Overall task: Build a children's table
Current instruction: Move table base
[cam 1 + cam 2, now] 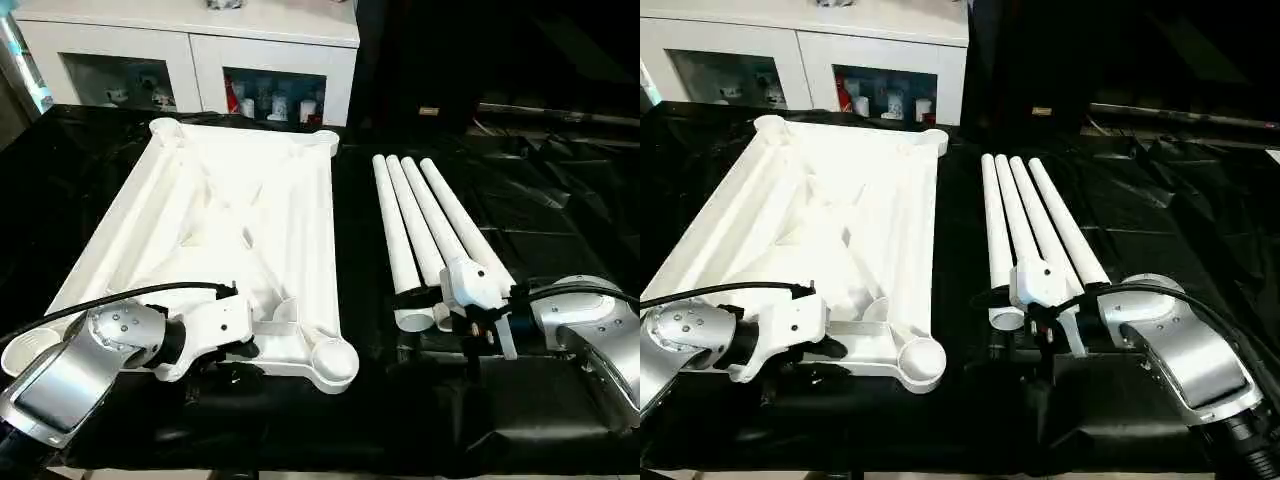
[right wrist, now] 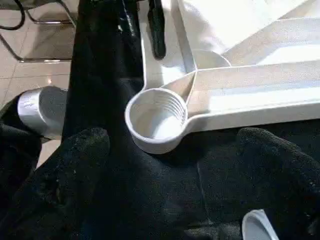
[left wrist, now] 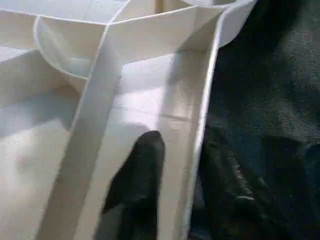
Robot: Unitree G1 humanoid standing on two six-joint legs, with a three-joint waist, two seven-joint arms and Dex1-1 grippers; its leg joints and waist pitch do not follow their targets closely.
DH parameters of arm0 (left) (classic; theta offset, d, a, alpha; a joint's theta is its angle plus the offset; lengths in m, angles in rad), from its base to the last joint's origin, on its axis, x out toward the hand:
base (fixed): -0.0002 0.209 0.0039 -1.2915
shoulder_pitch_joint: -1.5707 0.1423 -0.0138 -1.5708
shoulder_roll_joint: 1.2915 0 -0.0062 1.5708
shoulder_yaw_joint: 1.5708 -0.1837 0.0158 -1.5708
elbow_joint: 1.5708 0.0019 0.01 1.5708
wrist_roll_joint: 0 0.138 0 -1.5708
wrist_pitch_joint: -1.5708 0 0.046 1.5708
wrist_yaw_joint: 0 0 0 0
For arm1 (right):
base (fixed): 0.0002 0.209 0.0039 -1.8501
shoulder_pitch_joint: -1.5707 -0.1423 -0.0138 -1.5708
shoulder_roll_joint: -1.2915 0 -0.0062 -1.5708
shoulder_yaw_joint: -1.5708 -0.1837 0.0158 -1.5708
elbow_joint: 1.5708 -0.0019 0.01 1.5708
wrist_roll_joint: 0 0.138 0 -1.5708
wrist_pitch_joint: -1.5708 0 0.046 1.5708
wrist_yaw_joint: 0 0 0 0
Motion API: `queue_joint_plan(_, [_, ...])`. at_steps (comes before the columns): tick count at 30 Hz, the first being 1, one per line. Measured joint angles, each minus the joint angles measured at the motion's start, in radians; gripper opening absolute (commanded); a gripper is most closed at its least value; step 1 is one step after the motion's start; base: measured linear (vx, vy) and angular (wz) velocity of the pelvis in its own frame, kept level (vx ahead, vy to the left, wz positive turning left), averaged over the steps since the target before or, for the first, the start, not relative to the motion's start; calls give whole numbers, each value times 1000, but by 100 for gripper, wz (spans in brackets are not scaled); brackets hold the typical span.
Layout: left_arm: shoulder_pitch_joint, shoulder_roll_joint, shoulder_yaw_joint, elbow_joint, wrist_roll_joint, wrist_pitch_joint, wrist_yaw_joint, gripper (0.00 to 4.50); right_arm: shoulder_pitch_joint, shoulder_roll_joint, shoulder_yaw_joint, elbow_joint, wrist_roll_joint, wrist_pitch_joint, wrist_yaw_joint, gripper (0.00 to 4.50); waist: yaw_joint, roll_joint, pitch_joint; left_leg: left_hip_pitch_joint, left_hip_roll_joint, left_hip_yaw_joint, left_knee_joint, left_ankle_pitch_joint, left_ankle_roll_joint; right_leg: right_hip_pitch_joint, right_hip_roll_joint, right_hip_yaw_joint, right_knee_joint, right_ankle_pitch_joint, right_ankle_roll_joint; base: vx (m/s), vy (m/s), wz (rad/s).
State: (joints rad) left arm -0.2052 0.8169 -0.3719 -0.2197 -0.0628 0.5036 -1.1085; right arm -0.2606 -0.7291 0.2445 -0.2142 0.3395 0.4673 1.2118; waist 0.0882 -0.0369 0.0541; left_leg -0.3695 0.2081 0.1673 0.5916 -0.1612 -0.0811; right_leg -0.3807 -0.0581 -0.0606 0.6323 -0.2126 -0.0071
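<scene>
White plastic rectangular tabletop (image 1: 215, 245) lies underside-up on the black-draped surface (image 1: 560, 200); the left gripper (image 3: 175, 165) straddles its near rim, fingers (image 3: 140, 175) narrow about the wall. Four white tube legs (image 1: 425, 225) lie just beside; the right gripper (image 2: 170, 165) hovers, fingers wide. Steadying the rim firmly should precede lifting any leg.

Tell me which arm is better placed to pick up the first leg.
Right, probably. The right gripper sits at the near ends of the four legs with jaws wide apart. The left gripper straddles the tabletop rim, across the table from them.
</scene>
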Motion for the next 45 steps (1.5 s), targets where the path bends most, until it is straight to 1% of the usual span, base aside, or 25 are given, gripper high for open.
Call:
queue_joint_plan(1, [0,-3,0,0,1,0,1,90,0,0,0,1,3,-1,3,450,0,0,0,0,0,0,0,0,0,0,0,0,0,0,0,0,0,0])
queue_joint_plan(2, [0,-5,0,0,1,1,2,66,0,0,0,1,3,-1,8,450,0,0,0,0,0,0,0,0,0,0,0,0,0,0,0,0,0,0])
queue_joint_plan(4, [0,-18,0,4,7,2,12,62,0,1,0,5,2,-8,8,450,1,0,0,0,0,0,0,0,0,0,0,0,0,0,0,0,0,0])
queue_joint_plan(5, [-5,-44,0,14,18,-2,34,49,-5,8,1,17,2,-13,6,450,0,-1,0,0,0,0,0,0,0,1,0,0,0,0,0,0,0,0])
queue_joint_plan(6, [-11,-61,0,23,22,-3,53,49,-8,12,1,23,1,-16,3,450,-1,-2,0,1,0,0,0,0,0,0,0,0,0,0,0,0,0,0])
queue_joint_plan(7, [-18,-75,0,34,27,-4,75,34,-8,12,1,24,1,-19,-2,450,-1,-3,0,1,0,0,0,0,0,0,0,0,0,0,0,0,0,0])
queue_joint_plan(8, [-29,-85,0,51,36,-8,100,34,-9,14,1,27,0,-22,-5,450,-2,-6,0,1,0,0,0,0,0,0,0,0,0,1,0,0,0,0])
queue_joint_plan(10, [-38,-85,0,66,43,-10,117,20,-9,15,1,29,-1,-24,-6,450,-10,-7,-1,2,1,0,0,0,0,-1,0,-1,0,2,0,0,0,0])
queue_joint_plan(13, [-50,-88,1,86,60,-23,143,3,-8,21,1,29,-2,-29,-8,450,-29,-8,-1,3,0,-1,0,0,0,-2,0,-1,0,2,0,0,0,0])
queue_joint_plan(15, [-51,-88,2,89,62,-27,155,3,-8,21,1,29,-2,-33,-9,450,-33,-8,-1,3,0,-1,0,0,0,-2,0,-1,0,3,0,0,0,0])
queue_joint_plan(21, [-57,-88,4,105,70,-53,163,3,-7,26,1,29,-13,-36,-14,450,-28,-8,-1,3,1,-1,0,0,0,-3,0,-1,-1,6,-5,0,0,0])
queue_joint_plan(26, [-73,-97,10,152,80,-84,186,3,-7,29,2,29,-18,-38,-23,450,-30,-8,-1,4,1,-1,0,0,0,-3,0,-1,-1,4,-2,0,0,0])
queue_joint_plan(29, [-71,-96,19,181,79,-124,187,3,-7,57,1,31,-18,-47,-47,450,-33,-8,-1,4,1,-1,0,-1,0,-3,0,-2,-1,5,-1,0,0,0])
queue_joint_plan(31, [-66,-95,26,184,74,-128,186,3,-8,64,0,34,-18,-47,-54,450,-34,-9,-1,4,1,-1,0,0,0,-3,0,-1,-1,5,-1,0,0,0])
queue_joint_plan(32, [-58,-93,39,181,60,-120,181,31,-9,71,-4,37,-17,-47,-62,450,-36,-9,0,4,1,-1,0,0,0,-3,0,-1,-1,5,-1,0,0,0])
queue_joint_plan(33, [-53,-87,45,176,53,-112,174,31,-9,77,-8,39,-17,-47,-71,450,-36,-10,0,4,1,-1,0,0,0,-4,0,-1,-1,5,-1,0,0,0])
queue_joint_plan(35, [-38,-63,67,160,24,-83,150,63,-29,103,-28,48,-18,-35,-120,450,-40,-11,0,4,1,-1,0,0,0,-5,0,-1,-1,6,-2,0,0,0])
queue_joint_plan(36, [-35,-53,75,156,16,-74,141,63,-44,112,-40,55,-18,-27,-143,450,-40,-11,0,4,1,-2,0,0,0,-5,0,-1,-1,6,-2,0,0,0])
queue_joint_plan(37, [-35,-46,83,155,11,-70,133,74,-60,118,-50,61,-18,-12,-162,450,-39,-11,0,4,1,-1,0,0,0,-6,0,-1,-1,6,-2,0,0,0])
queue_joint_plan(38, [-35,-40,90,152,6,-68,128,74,-69,120,-65,61,-17,-2,-177,450,-35,-12,0,4,1,-1,0,0,0,-5,0,-1,-1,6,-2,0,0,0])
queue_joint_plan(40, [-29,-34,102,150,-5,-67,122,97,-86,134,-76,62,-17,33,-206,450,-31,-13,0,4,1,-1,0,0,0,-5,0,-1,0,7,-2,0,0,0])
queue_joint_plan(41, [-26,-27,114,150,-16,-64,117,105,-103,151,-77,63,-17,63,-237,450,-30,-14,1,3,1,-1,0,0,0,-6,0,-2,0,7,-3,0,0,0])
queue_joint_plan(42, [-26,-23,128,150,-24,-60,117,105,-117,164,-78,65,-19,86,-259,450,-29,-15,1,3,1,-1,0,0,0,-6,0,-2,0,7,-3,0,0,0])
queue_joint_plan(43, [-25,-18,143,149,-29,-56,116,119,-128,173,-78,67,-20,105,-279,450,-29,-15,1,3,1,-1,0,0,0,-6,0,-2,0,7,-3,0,0,0])
queue_joint_plan(45, [-26,-4,194,143,-64,-40,108,145,-176,217,-80,108,-35,174,-350,450,-30,-16,1,4,1,-1,0,0,0,-6,0,-1,0,8,-3,0,0,0])
